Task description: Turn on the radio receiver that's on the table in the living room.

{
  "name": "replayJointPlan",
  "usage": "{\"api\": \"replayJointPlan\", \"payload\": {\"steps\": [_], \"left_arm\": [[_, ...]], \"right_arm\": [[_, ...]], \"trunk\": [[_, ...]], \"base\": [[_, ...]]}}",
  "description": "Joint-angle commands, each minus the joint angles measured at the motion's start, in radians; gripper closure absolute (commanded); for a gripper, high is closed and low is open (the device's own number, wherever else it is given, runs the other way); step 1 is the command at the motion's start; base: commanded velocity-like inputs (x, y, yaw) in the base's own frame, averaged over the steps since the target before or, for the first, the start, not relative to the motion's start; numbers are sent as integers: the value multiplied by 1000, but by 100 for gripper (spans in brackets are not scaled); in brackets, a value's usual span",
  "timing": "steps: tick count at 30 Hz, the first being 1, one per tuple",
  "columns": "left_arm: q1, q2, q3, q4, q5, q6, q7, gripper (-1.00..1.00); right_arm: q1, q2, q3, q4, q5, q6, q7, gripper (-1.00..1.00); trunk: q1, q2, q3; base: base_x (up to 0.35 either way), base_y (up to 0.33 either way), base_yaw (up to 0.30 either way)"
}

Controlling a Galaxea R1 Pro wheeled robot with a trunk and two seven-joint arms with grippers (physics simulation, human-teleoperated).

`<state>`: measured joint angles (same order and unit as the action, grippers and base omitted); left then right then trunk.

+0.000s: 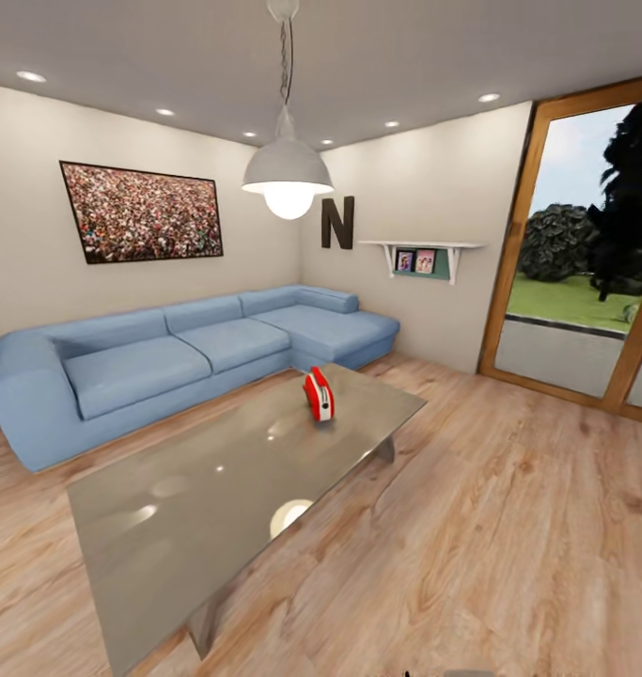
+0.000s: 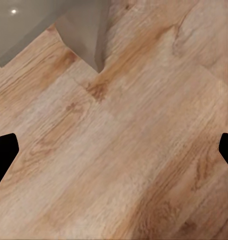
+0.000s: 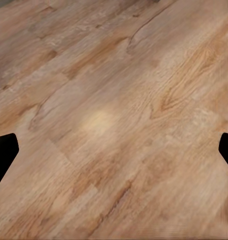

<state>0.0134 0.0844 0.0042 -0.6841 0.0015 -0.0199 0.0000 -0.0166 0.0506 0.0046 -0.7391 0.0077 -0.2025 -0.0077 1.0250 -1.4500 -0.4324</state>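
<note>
The red radio receiver [image 1: 319,394] with a white side stands upright near the far right corner of the low grey glossy table [image 1: 198,498], in the head view. My left gripper [image 2: 114,152] is open above the wood floor, its black fingertips [image 2: 3,152] far apart, with a table corner [image 2: 23,25] and a table leg [image 2: 86,30] ahead of it. Over bare floor planks, my right gripper [image 3: 114,152] is open too, nothing between its fingertips [image 3: 3,152].
A blue L-shaped sofa [image 1: 170,353] runs behind the table along two beige walls. A pendant lamp [image 1: 287,174] hangs over the table. A crowd picture [image 1: 142,212], a dark letter N [image 1: 337,224] and a small shelf [image 1: 422,256] are on the walls. A glass door [image 1: 584,273] is at right.
</note>
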Motion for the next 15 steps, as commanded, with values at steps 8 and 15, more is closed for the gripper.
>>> {"api": "replayJointPlan", "payload": {"steps": [8, 15], "left_arm": [[0, 0, 0, 0, 0, 0, 0, -100], [0, 0, 0, 0, 0, 0, 0, -100]], "right_arm": [[0, 0, 0, 0, 0, 0, 0, -100], [0, 0, 0, 0, 0, 0, 0, -100]], "trunk": [[0, 0, 3], [0, 0, 6]], "base": [[0, 0, -286], [0, 0, -286]]}}
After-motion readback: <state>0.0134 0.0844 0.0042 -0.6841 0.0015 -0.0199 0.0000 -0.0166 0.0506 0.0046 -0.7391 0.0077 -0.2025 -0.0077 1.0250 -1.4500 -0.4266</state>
